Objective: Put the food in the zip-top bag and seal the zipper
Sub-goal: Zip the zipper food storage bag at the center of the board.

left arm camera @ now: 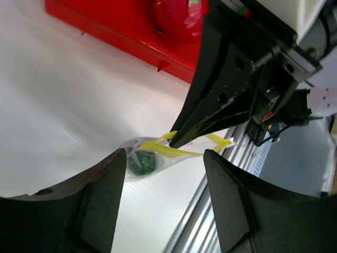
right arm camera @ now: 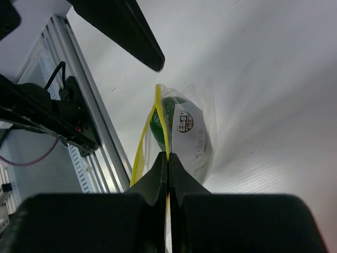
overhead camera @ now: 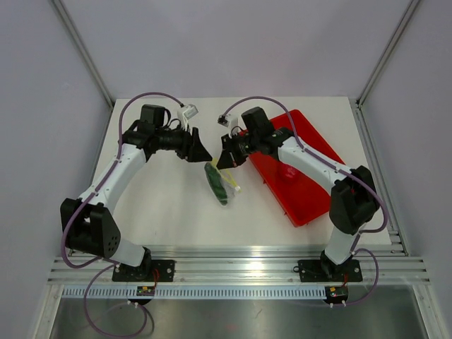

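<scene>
Right pincer [right arm camera: 168,156] clamped zipper [right arm camera: 158,118], 12 o'clock of zip-top bag [right arm camera: 199,145]; left pincer [left arm camera: 164,154] stood apart. 1 grip could slip, spilling food [right arm camera: 171,106].

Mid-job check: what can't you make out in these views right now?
Zipper: right wrist view, near stretch hidden inside the shut right gripper; whether sealed, unclear.
Food: left wrist view, partly behind a left gripper finger.
Dragon fruit: left wrist view, cut by top edge.
Bag: top view, too small for detail.
</scene>
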Tool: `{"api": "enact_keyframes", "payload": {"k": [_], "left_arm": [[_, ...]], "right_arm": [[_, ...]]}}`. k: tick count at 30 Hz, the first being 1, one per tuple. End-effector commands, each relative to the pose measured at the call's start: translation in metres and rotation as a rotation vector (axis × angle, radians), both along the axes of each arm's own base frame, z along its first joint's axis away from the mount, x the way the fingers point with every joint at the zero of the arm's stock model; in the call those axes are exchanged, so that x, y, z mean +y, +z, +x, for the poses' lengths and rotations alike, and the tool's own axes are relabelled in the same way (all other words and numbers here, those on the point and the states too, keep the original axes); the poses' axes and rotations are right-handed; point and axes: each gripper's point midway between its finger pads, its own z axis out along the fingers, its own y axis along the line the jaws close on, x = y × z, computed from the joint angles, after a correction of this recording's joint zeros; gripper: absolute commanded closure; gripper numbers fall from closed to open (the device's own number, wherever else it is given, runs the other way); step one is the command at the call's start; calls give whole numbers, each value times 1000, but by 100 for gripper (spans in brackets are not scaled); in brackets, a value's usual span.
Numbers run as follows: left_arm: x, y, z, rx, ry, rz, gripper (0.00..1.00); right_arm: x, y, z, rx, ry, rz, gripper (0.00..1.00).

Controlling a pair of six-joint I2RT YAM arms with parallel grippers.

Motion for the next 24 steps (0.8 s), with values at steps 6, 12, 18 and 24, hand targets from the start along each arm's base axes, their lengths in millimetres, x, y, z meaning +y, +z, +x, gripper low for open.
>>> {"api": "enact_keyframes", "payload": {"k": [6, 12, 18, 24], "left_arm": [[-7, 33, -47, -370, -375, -134, 43], [-6, 34, -50, -439, -405, -151, 45], [-6, 31, -59, -424, -454, -185, 45], [-8, 28, -59, -408, -459, -197, 43]], "right_arm": [[-6, 27, -24, -3, 222, 15, 100], [-11, 41, -33, 1, 265, 46, 100], [-15, 42, -39, 21, 297, 36, 100], [-13, 48, -42, 27, 326, 61, 100]]}}
